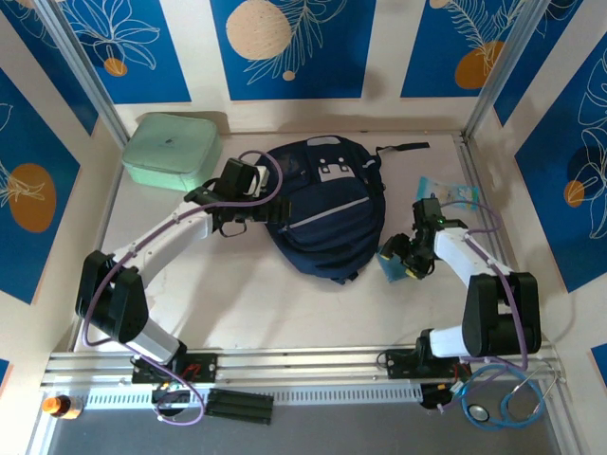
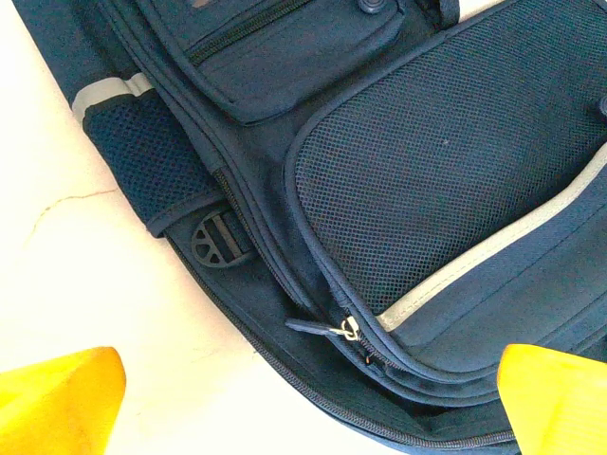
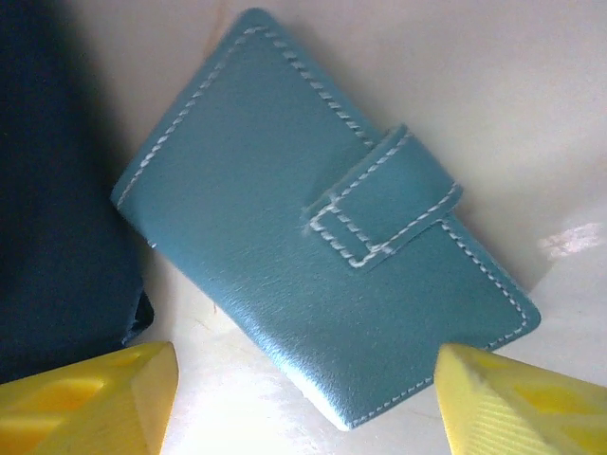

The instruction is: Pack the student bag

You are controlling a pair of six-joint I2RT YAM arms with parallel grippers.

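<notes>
Packing looks barely begun from where I stand. The student bag point(image 1: 322, 213) lies flat, front pocket up, directly under and ahead of the left claw point(image 2: 303, 408), whose 2 yellow fingers point(image 2: 57, 403) stand wide apart with nothing between them but the bag's fabric below. A zip pull point(image 2: 346, 330) sits just beyond that claw's midpoint, and the zips I can see there look closed, so I'd judge the bag not yet opened. The right claw point(image 3: 303, 408) hangs over a teal wallet point(image 3: 322, 246), which rests on the table just outside the bag's edge. The claw's fingers are apart, 1 on each side of the wallet's near corner, and neither seems to touch it. A mint-green case point(image 1: 173, 152) sits beyond the left claw and outward of it, clear of the bag. That leaves opening a compartment and getting the wallet, and likely the case, inside. The table point(image 1: 247, 294) is a pale, matt sheet with faint hairline cracks. Past the right claw lies something clear and bluish point(image 1: 453, 192), perhaps a packet, but it is too small to tell. Cream walls hung with blue leaf-print panels point(image 1: 285, 43) close in the 3 far sides.
</notes>
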